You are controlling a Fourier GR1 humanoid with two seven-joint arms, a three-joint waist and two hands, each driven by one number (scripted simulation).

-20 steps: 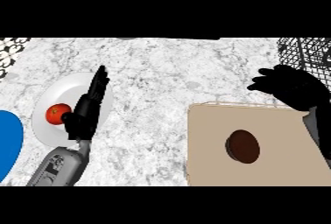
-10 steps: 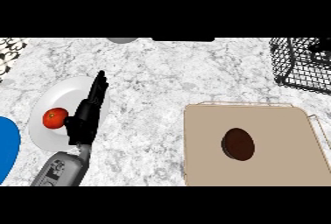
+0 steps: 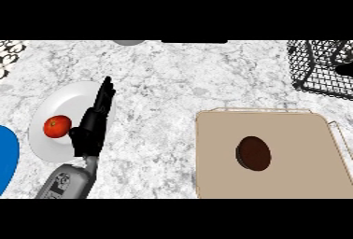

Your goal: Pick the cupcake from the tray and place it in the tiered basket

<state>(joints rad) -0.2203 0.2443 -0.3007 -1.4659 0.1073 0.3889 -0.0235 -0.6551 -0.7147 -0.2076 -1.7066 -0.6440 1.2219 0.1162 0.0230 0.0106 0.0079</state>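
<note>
Marbled surface (image 3: 172, 79) under everything. Tan tray (image 3: 289, 177) at lower right, dark brown cupcake (image 3: 253, 152) lying near its middle, untouched. Black wire basket (image 3: 318, 70) at upper right corner, well apart from cupcake; dark shape there at the edge, part of right hand. White plate (image 3: 69, 100) at left, red tomato (image 3: 58, 126) on it. Blue item (image 3: 7, 156) cut off at left edge. Left hand (image 3: 92, 128) over plate's right rim, fingers straight and together, pointing up, just beside tomato, holding nothing. Right hand almost out of sight.
</note>
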